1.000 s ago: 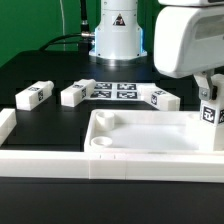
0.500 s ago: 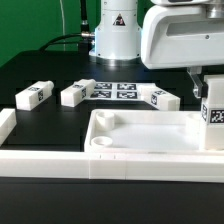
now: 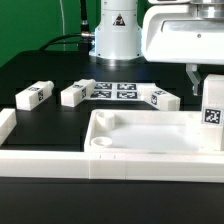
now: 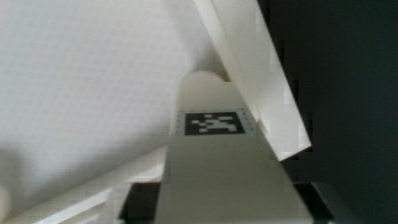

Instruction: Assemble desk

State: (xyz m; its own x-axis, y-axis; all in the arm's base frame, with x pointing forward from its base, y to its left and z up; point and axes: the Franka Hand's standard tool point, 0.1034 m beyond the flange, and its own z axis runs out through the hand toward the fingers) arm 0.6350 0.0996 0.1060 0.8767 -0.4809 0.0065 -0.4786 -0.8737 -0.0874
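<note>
White plastic is what this moment is about: the gripper (image 3: 204,82) is closed on one short square leg (image 3: 212,115) and holds it upright at the exterior view's right edge, over the near right corner of the desk top (image 3: 150,135). Compared with one second ago, the big white hand has turned in place. The leg, which was at the same height then, now stands with its tag facing the camera.

In the wrist view the same leg (image 4: 215,123) points down at the pale inner surface of the desk top (image 4: 89,80), close to a raised wall. I cannot tell if its lower end already touches the tray, because the front wall hides it. I judge that the arm is lining up this leg with a corner recess, so the insertion is near but not yet sure.

Behind the tray, three loose legs (image 3: 75,93) lie apart on the black table (image 3: 40,70), around the marker board (image 3: 115,90), so most of the assembly is not done. A long white border rail (image 3: 40,160) runs along the front and the left. The robot base (image 3: 117,35) stands behind, before a green backdrop (image 3: 30,20).
</note>
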